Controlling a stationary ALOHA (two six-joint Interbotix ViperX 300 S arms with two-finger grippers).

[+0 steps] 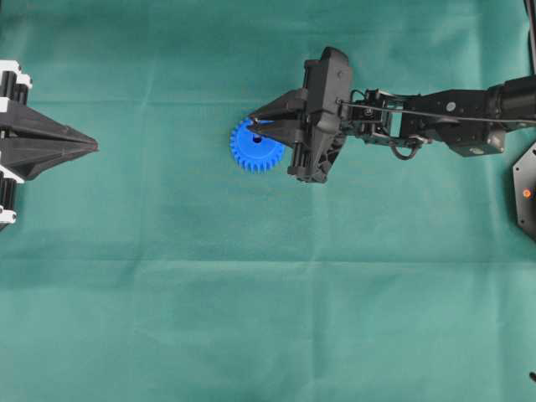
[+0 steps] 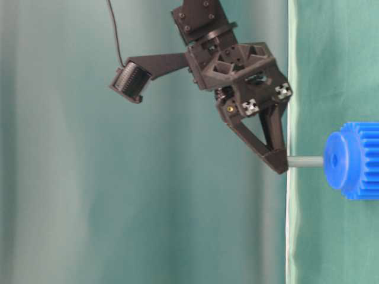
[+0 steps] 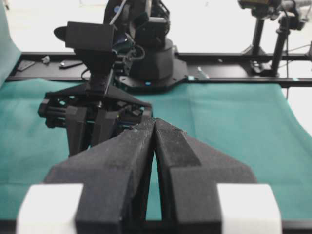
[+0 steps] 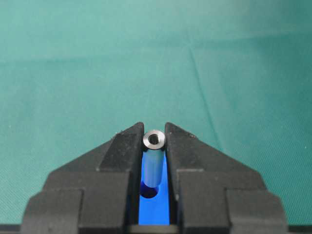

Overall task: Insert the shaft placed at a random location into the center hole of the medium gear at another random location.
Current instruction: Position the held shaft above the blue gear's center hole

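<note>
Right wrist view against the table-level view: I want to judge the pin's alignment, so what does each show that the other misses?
Only the right wrist view looks along the shaft from above, with its lower end at the dark center hole. Only the table-level view shows the shaft's full side profile, its far end at the hub of the medium gear; whether it has entered cannot be told. Both show the right gripper shut on the shaft at one end.

Polished metal shaft [image 4: 153, 163], glossy blue plastic medium gear [image 1: 251, 151]; matt green cloth [image 1: 251, 318], creased; matt black right gripper [image 4: 154, 132]
</note>
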